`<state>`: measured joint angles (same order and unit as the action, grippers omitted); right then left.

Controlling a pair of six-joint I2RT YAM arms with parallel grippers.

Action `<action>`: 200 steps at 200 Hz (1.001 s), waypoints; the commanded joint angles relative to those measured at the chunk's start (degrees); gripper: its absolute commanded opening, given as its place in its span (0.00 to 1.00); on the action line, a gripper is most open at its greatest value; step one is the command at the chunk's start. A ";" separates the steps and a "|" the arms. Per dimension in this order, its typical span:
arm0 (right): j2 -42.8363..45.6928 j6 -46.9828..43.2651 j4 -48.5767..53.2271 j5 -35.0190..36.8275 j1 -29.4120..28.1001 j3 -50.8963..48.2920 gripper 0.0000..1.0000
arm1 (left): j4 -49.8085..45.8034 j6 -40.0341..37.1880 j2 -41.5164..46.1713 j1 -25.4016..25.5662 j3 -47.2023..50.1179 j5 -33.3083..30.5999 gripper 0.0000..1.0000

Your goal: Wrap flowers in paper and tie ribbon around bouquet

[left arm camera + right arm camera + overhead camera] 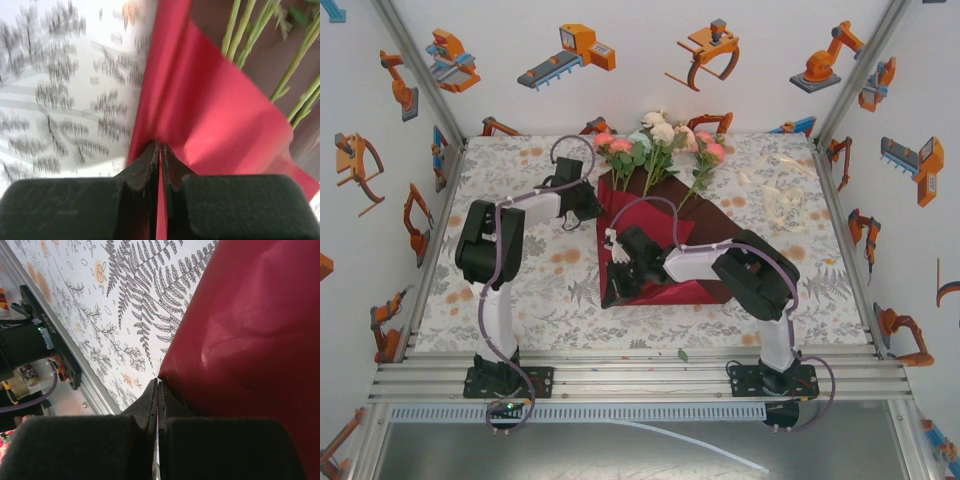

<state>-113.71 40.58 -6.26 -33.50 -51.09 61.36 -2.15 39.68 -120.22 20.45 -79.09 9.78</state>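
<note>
The crimson paper (665, 262) is lying on the middle of the bench (520, 290), with the flowers (658, 140) resting across its far end, blooms beyond the far edge and thin green stems (239, 35) running down onto the sheet. The left pincer (160, 150) is holding its fingers slightly open around the paper's left edge near the far corner and lifting a flap there, while the right pincer (157, 387) is pinching the same edge nearer the arms. The sheet is looking thin, glossy and light, so it is probably creasing easily and slipping under a loose grip; holding the very edge at two spread points seems right for folding it over the stems. The stems are looking fragile and are best left untouched. The cream ribbon (782, 203) is lying loose and curly to the right, well apart from the paper.
</note>
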 commanded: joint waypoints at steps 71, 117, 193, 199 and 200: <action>-1.57 4.51 -1.80 -2.87 2.45 -1.07 0.00 | -4.74 -1.81 -8.63 -8.91 -17.64 4.67 0.09; 2.31 3.72 -3.29 -1.65 2.62 -2.80 0.00 | -0.08 -2.08 13.03 -7.37 0.14 4.42 0.13; 8.29 1.27 -3.55 2.98 2.82 -3.80 0.01 | -3.90 -0.33 30.79 6.71 28.37 1.03 0.06; 7.89 1.30 -3.33 3.38 3.01 -3.57 0.01 | -4.18 -0.24 29.76 7.22 28.33 0.51 0.06; 7.80 1.32 -3.28 3.45 3.06 -3.55 0.01 | -4.27 -0.23 29.60 7.27 28.31 0.42 0.06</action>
<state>-106.26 43.81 -9.34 -33.52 -48.86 58.48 -3.81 38.57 -87.57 26.46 -52.69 10.17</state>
